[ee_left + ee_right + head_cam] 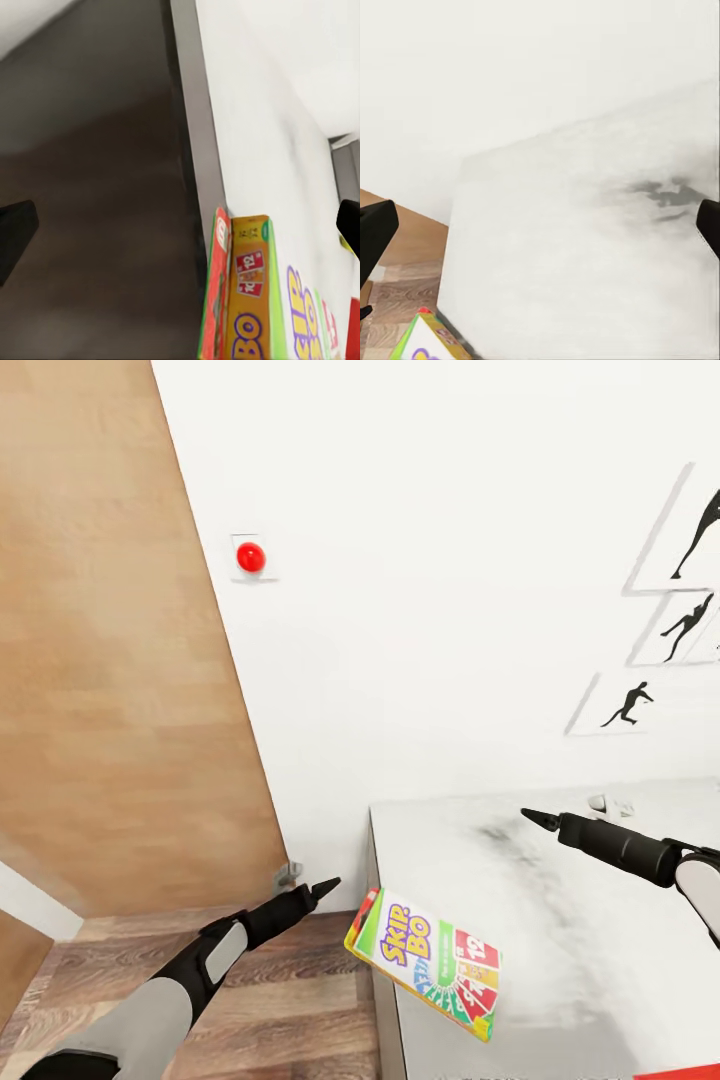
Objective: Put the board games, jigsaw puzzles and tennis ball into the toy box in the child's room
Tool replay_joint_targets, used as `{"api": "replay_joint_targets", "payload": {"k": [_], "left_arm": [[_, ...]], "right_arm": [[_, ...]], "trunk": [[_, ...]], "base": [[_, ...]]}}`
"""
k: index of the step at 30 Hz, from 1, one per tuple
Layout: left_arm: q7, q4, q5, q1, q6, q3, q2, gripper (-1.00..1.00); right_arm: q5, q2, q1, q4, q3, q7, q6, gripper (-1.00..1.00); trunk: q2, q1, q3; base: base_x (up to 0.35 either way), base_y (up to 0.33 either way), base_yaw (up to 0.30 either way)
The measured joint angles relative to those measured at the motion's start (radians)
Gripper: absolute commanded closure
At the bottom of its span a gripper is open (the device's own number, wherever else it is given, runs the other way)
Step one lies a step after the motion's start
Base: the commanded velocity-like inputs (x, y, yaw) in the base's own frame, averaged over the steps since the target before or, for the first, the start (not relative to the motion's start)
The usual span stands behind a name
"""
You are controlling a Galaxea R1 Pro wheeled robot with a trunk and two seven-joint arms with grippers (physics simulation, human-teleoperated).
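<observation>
Clearly neither set of fingers holds anything. The left gripper [325, 884], low and left of centre in the head view, shows as a dark pointed tip; in its wrist view the two fingers [15, 236] sit at opposite edges of the frame, spread wide and empty. The right gripper [537, 819], right of centre, points left above the tabletop [560, 900]; its fingers [375, 232] are likewise wide apart at the frame edges with nothing between them.

Just right of the left tip lies the SKIP-BO board game [430, 960], resting at the tabletop's near-left edge with one corner hanging over the wood-plank floor [290, 1000]. A red button [250, 557] sits on the white wall in the upper left; black silhouette prints [690, 625] hang at the right edge.

Judging by this, the step in hand is fetching this game for the toy box. The next move calls for closing one gripper across the box's overhanging edge without nudging it off.
</observation>
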Motion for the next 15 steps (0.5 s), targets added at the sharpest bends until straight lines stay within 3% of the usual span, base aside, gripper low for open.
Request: {"api": "replay_joint_targets", "payload": {"k": [15], "left_arm": [[0.001, 0.001, 0.002, 0.003, 0.001, 0.001, 0.000, -1.00]], "right_arm": [[0.000, 0.000, 0.000, 0.000, 0.000, 0.000, 0.000, -1.00]], "trunk": [[0.000, 0.000, 0.000]], "base": [[0.000, 0.000, -0.053]]}}
